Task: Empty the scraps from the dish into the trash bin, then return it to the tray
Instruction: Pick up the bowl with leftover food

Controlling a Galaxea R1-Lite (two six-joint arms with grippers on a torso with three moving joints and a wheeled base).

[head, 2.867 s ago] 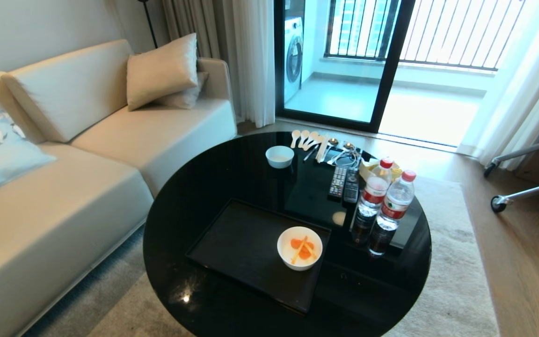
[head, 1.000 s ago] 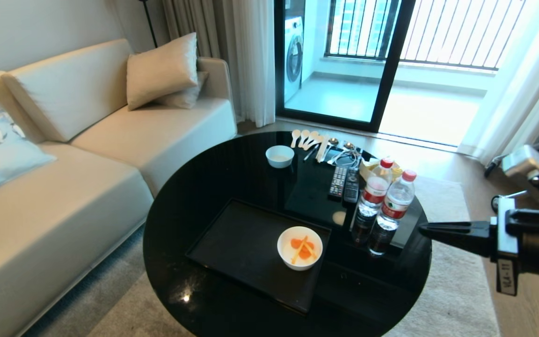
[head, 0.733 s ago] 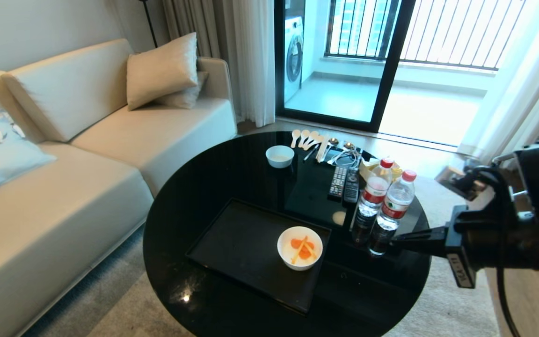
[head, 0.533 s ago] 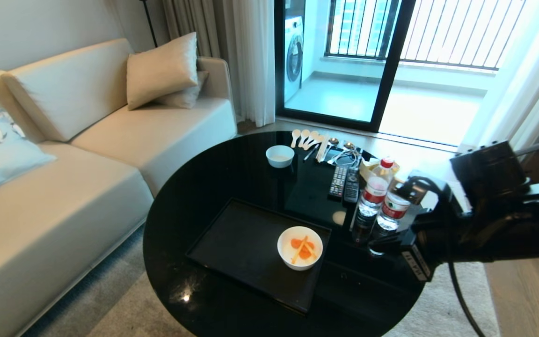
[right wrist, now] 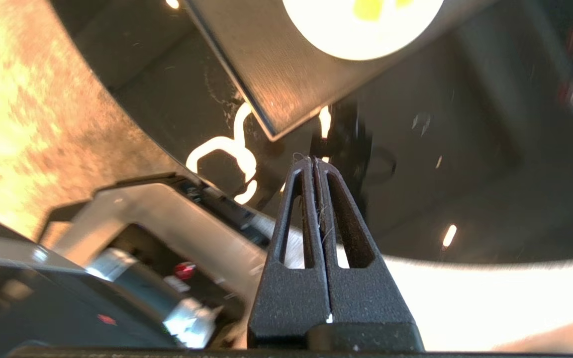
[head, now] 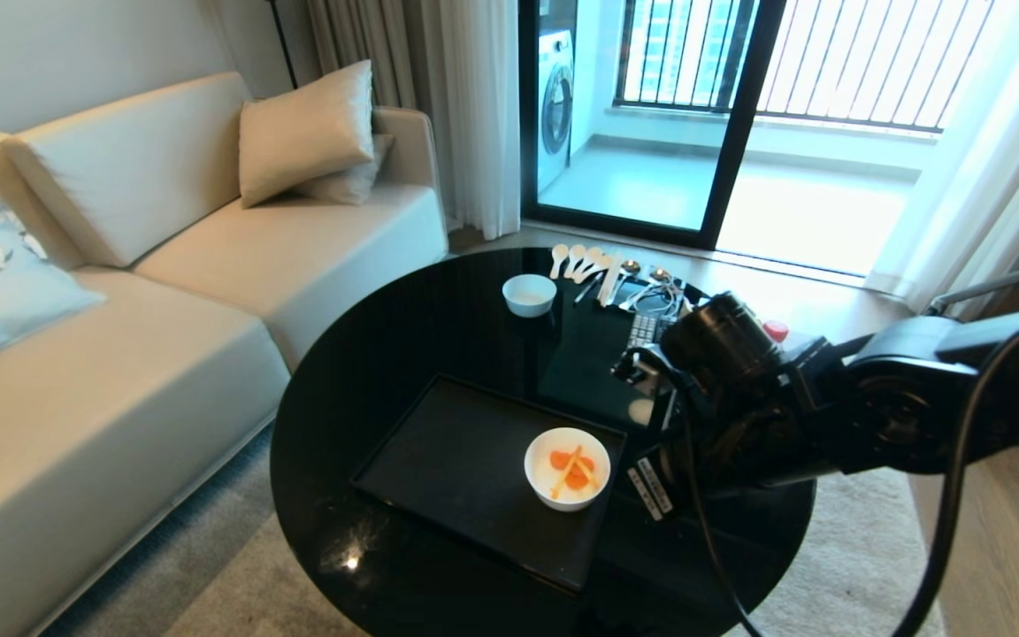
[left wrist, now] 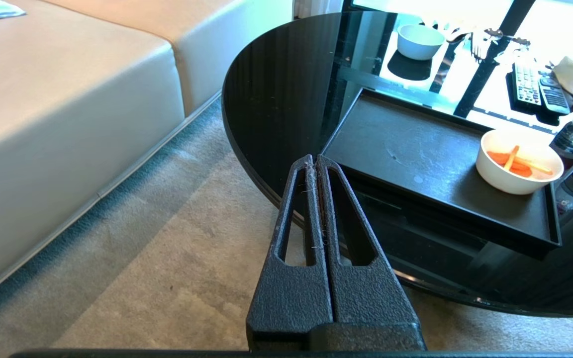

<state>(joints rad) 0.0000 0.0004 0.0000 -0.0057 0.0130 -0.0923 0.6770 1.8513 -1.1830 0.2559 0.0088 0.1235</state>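
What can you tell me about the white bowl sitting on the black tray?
The dish is a plain, glossy white round bowl with deep sides, standing upright near one corner of the black tray. Inside lie the scraps: a few orange round slices crossed by pale yellow strips. Only the tray touches it; the right gripper is shut, nearby above the tabletop.

Head view high over the tray (head: 439, 460); both wrist views low, close, sharing its corner
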